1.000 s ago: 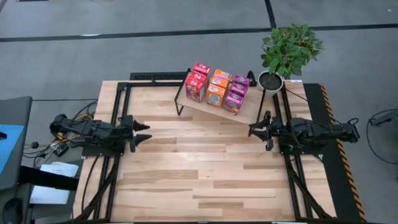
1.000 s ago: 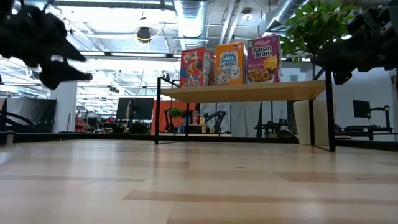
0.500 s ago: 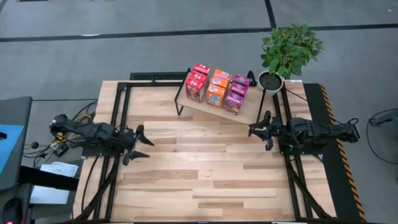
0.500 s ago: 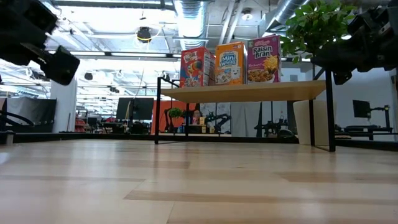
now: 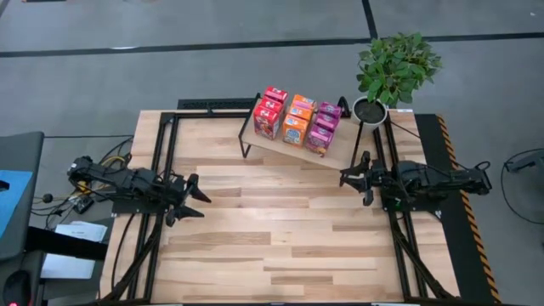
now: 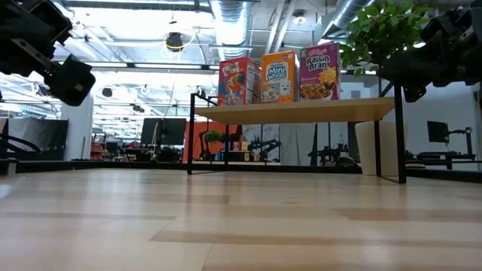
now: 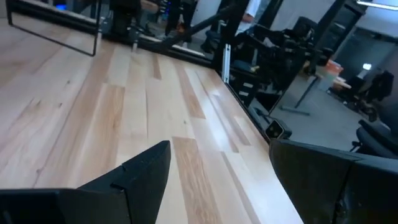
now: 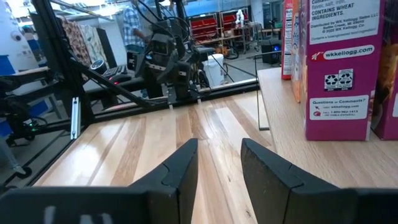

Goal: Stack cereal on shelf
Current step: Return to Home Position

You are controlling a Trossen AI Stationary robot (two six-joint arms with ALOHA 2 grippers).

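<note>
Cereal boxes (image 5: pixel 296 119) in red, orange and purple rows fill the shelf (image 5: pixel 340 151), near the right gripper (image 5: pixel 350 178), whose fingers sit slightly apart, empty. Well away, the left gripper (image 5: pixel 201 202) is spread wide, holding nothing.

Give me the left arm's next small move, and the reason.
Probably keep the left gripper still near its base at the table's left edge. Its fingers are open and empty, every cereal box in view stands on the shelf, and none lies on the table. The right gripper hangs empty near the right edge.
</note>
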